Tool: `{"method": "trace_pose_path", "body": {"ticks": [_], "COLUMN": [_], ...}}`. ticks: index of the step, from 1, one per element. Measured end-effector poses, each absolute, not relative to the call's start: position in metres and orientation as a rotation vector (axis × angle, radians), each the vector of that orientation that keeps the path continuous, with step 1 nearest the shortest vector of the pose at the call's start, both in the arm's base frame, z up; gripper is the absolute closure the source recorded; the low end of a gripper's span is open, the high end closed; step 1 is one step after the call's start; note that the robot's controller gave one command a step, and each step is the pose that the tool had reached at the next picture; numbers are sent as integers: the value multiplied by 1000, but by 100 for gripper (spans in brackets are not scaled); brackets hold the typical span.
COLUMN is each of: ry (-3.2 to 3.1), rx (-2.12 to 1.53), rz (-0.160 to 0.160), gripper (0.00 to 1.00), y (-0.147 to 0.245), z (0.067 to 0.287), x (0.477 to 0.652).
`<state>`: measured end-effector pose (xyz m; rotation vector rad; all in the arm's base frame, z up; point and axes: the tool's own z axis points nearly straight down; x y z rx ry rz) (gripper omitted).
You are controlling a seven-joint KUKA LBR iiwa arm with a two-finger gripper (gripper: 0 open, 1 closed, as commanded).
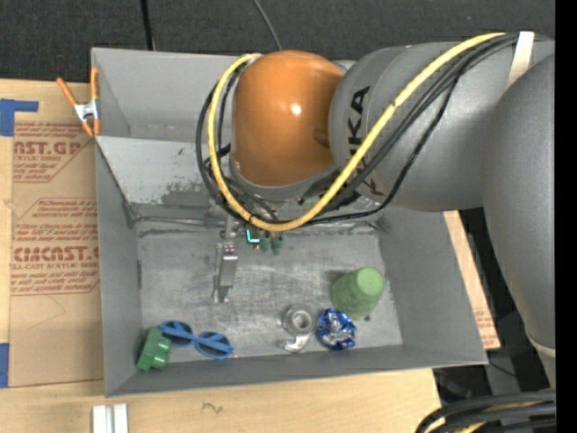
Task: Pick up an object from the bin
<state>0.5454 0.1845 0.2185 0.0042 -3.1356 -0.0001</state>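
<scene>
My gripper [223, 282] reaches down below the orange dome, over bare bin floor left of the middle, with nothing seen in it. Close by is a small silver metal piece [296, 325], down and to the right near the front wall. Beside it lies a crumpled blue and white thing [335, 329]. A blue bow-shaped piece [198, 339] rests at the front left, below the gripper.
A green cup-like thing [358, 291] lies tilted at the right of the floor. A green cap [153, 350] sits in the front left corner, touching the blue piece. The arm and its dome cover the back of the bin.
</scene>
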Motion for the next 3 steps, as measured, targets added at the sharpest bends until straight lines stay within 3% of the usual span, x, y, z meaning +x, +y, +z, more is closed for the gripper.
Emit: {"method": "trace_pose_path", "body": {"ticks": [1,2,3], "ry": [-3129,-3149,-3139], "rx": [221,263,271], "rz": [-1,-12,-8], "gripper": [0,0,100], "y": [242,215,215], "z": [96,74,72], "x": [480,487,483]}}
